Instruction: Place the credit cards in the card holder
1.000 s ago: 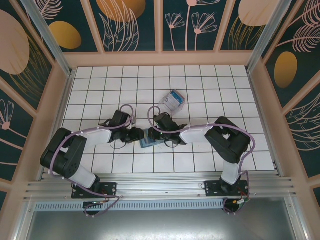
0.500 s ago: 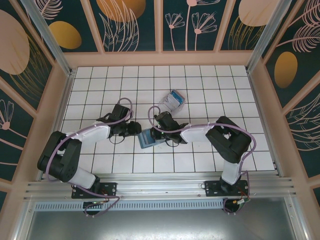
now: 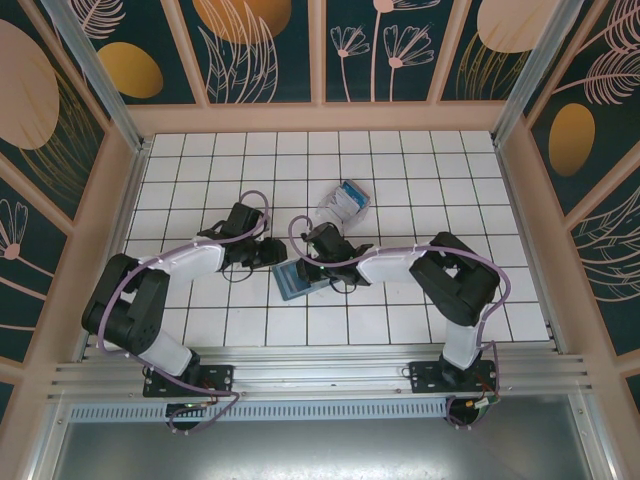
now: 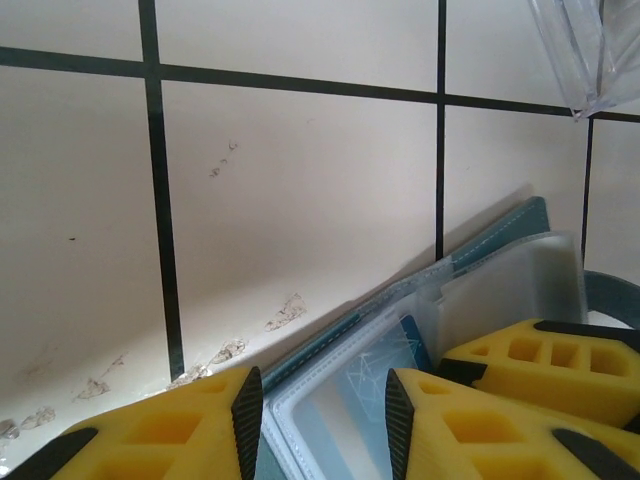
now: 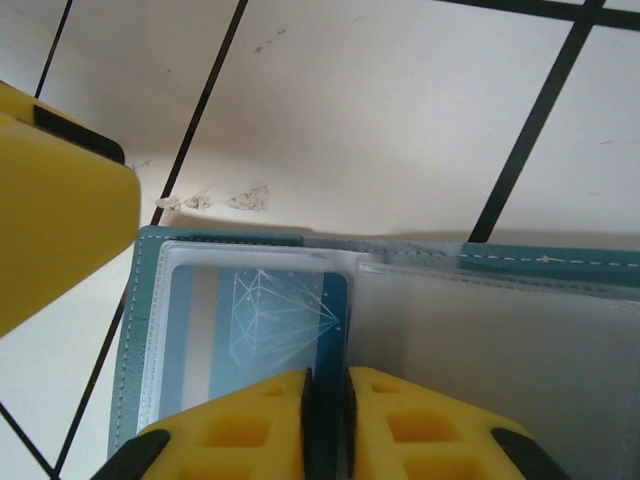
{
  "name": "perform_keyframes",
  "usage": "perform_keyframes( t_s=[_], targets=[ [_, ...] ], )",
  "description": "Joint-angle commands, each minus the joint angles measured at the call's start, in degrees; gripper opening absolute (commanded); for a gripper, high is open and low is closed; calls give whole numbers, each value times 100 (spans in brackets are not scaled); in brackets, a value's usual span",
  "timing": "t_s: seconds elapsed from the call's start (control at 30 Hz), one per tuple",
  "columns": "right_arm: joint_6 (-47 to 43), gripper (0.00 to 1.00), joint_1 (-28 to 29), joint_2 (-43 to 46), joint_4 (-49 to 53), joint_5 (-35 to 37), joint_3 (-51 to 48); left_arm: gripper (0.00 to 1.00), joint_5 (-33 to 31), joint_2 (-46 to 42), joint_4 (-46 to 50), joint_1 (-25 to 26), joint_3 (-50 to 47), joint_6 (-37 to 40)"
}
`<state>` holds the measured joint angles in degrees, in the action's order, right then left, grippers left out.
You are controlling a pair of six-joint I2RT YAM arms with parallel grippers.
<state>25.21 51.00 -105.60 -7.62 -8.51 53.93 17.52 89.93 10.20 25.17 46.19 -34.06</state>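
The card holder (image 5: 140, 330) looks like soft teal leather with neat stitching. Its inside pockets are clear, shiny plastic. The blue credit card (image 5: 260, 320) under one pocket looks smooth and glossy. The right gripper (image 5: 327, 390) has dull yellow plastic fingers (image 5: 230, 435). The table (image 4: 300, 180) is smooth white tile with some scuffs.

One card holder (image 3: 295, 281), one blue credit card (image 5: 265, 320) in it, one clear tray (image 3: 343, 203)
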Motion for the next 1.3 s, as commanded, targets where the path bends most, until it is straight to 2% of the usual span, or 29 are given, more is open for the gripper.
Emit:
perform_keyframes(
  t_s=[0.0,0.1,0.37,0.47,0.67,0.8,0.93,1.1,1.27],
  targets=[
    [-197,24,-4,96,148,-282,47,40,76,64,-147,-3,121,99],
    [-139,30,-111,406,4,-395,12,40,65,85,-149,-4,152,136],
    [-104,31,-327,1285,399,-497,7,37,358,326,-181,-8,275,350],
    [-28,29,-330,1647,511,-690,-334,37,418,426,-112,-3,326,455],
    [221,18,-119,2221,607,-1021,-1359,32,347,449,55,-6,100,612],
    [482,14,-59,2221,447,-1035,-1848,31,384,345,-15,-4,-176,553],
    [726,11,-95,1940,203,-700,-1929,31,426,186,-121,-5,-403,450],
    [853,11,-206,1315,-160,-452,-1496,30,601,-41,-309,-5,-715,242],
    [634,10,-638,645,-219,-382,-835,30,1024,-291,-828,40,-1190,-134]
  ],
)
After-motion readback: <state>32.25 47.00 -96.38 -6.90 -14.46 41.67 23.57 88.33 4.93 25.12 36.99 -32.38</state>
